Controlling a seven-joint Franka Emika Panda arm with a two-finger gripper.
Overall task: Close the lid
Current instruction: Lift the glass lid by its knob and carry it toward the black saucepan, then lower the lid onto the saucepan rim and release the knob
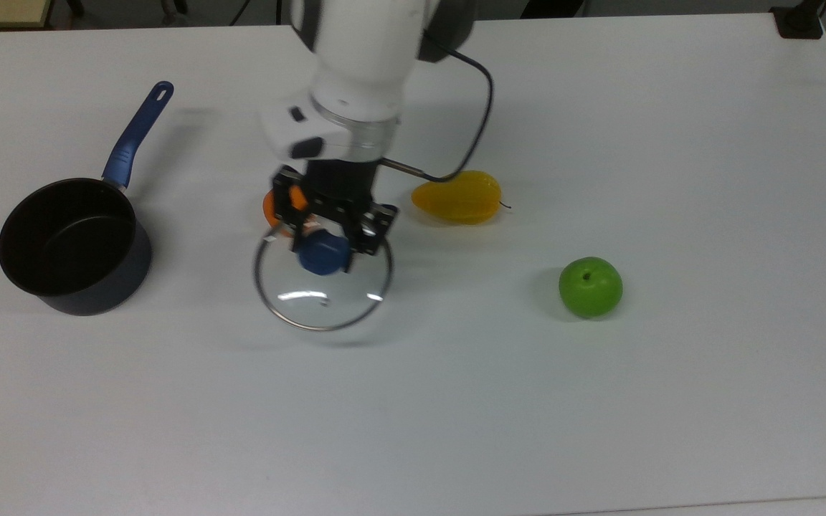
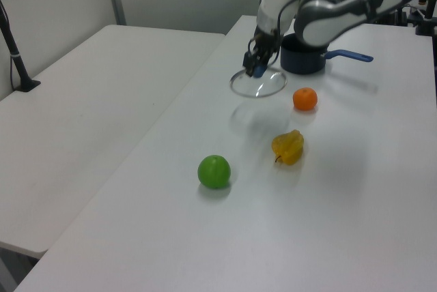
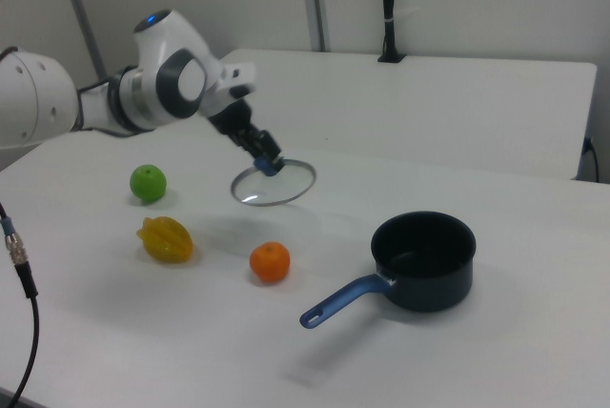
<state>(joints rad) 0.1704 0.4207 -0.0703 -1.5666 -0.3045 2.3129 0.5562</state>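
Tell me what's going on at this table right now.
The robot arm's gripper is shut on the blue knob of the glass lid and holds it in the air above the white table. The open pot sits toward the top view's left, uncovered. An orange, a yellow fruit and a green apple lie untouched.
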